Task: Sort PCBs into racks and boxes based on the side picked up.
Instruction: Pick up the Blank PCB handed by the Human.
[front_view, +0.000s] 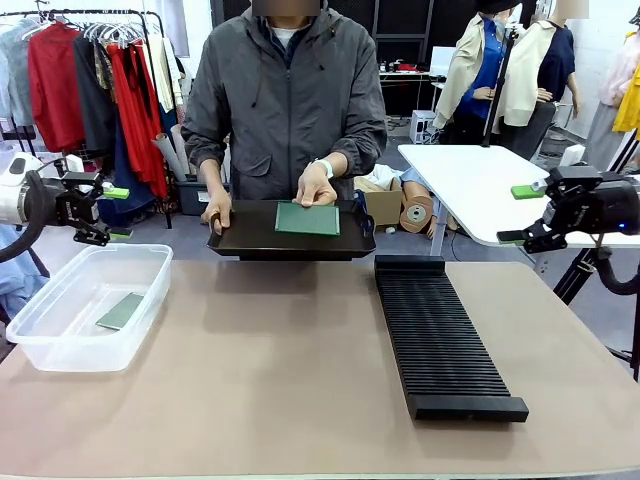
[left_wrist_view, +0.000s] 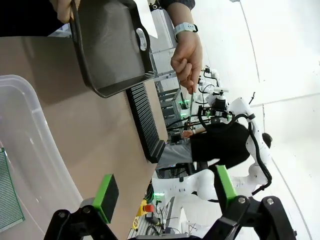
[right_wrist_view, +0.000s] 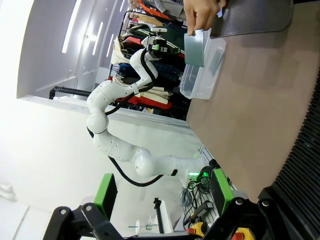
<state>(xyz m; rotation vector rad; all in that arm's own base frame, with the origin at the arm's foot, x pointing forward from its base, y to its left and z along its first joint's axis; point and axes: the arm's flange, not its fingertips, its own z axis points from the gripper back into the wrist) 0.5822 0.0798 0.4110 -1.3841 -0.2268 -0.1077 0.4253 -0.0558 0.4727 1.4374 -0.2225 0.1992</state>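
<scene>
While both of my claws hang in the air with their green-padded fingers spread wide and nothing between them, my left claw (front_view: 118, 213) sits far to the left of the rack (front_view: 440, 335) and my right claw (front_view: 518, 213) sits alongside the rack, to its right. The rack lies flat on the table (front_view: 250, 410), its long side running away from me. Well to the left of the rack stands the clear tub (front_view: 60, 345), with one PCB (front_view: 120, 311) lying flat on its bottom. Just beyond the rack's far end, to the left, a person's hand (front_view: 215, 212) grips the black tray (front_view: 290, 250) by its edge. The other hand (front_view: 316, 187) pinches a second PCB (front_view: 307, 218) by one edge over that tray. I cannot tell whether the board's lower edge touches it.
</scene>
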